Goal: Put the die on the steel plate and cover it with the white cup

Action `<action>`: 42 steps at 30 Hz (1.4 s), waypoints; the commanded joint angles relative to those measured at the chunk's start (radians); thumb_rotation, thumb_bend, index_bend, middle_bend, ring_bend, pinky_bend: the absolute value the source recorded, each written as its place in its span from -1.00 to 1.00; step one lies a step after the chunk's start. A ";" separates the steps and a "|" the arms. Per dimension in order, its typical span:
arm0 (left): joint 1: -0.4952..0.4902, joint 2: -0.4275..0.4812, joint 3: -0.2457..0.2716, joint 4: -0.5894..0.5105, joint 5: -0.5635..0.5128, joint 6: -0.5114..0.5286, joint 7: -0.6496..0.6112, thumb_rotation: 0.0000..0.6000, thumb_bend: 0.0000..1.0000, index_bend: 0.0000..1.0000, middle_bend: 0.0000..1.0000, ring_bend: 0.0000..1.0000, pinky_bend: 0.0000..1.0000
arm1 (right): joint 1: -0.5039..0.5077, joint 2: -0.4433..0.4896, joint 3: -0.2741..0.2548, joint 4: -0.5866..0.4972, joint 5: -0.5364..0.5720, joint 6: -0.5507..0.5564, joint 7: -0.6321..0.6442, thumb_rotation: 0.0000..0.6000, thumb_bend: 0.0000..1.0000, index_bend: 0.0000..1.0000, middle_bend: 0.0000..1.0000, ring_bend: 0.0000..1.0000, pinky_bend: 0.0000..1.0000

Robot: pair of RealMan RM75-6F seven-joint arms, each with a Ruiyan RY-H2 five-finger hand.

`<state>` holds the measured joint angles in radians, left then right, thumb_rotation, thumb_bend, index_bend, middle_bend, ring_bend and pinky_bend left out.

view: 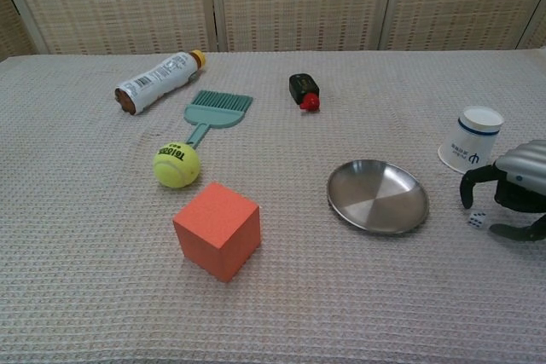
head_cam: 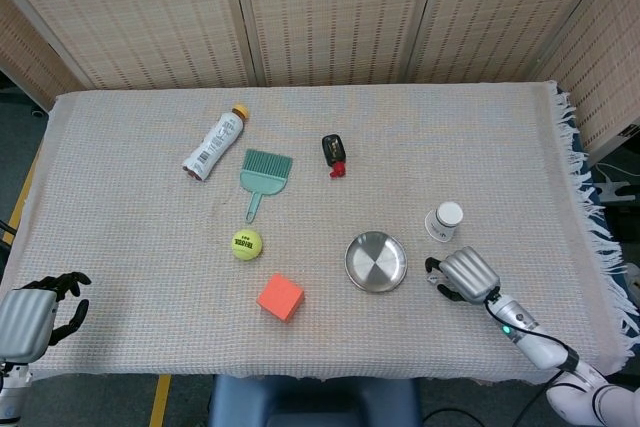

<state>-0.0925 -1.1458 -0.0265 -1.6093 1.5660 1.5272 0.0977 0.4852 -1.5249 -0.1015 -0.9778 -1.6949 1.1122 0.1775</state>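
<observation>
The small white die (view: 477, 220) lies on the cloth to the right of the steel plate (view: 377, 196) (head_cam: 376, 262). My right hand (view: 514, 195) (head_cam: 466, 275) hovers over it, one dark finger (view: 467, 190) arching down on the die's left and the thumb (view: 514, 231) low on its right. Neither visibly grips the die. In the head view the die shows between the fingertips. The white cup (view: 473, 140) (head_cam: 445, 220) stands mouth down just behind the hand. My left hand (head_cam: 35, 313) rests at the near left table edge, holding nothing.
An orange cube (view: 217, 229), a tennis ball (view: 177, 164), a teal brush (view: 215, 111), a lying bottle (view: 155, 81) and a black-and-red object (view: 303, 90) lie left of and behind the plate. The fringed table edge (head_cam: 590, 217) is on the right.
</observation>
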 commanded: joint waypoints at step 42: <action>-0.001 -0.001 0.000 0.003 0.002 0.000 -0.001 1.00 -0.20 -0.16 0.05 0.06 0.28 | 0.097 -0.110 0.077 0.019 0.021 0.026 0.044 1.00 -0.62 0.09 0.90 0.54 0.67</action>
<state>-0.0934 -1.1464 -0.0263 -1.6064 1.5680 1.5274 0.0970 0.5786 -1.6306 -0.0251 -0.9606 -1.6801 1.1458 0.2252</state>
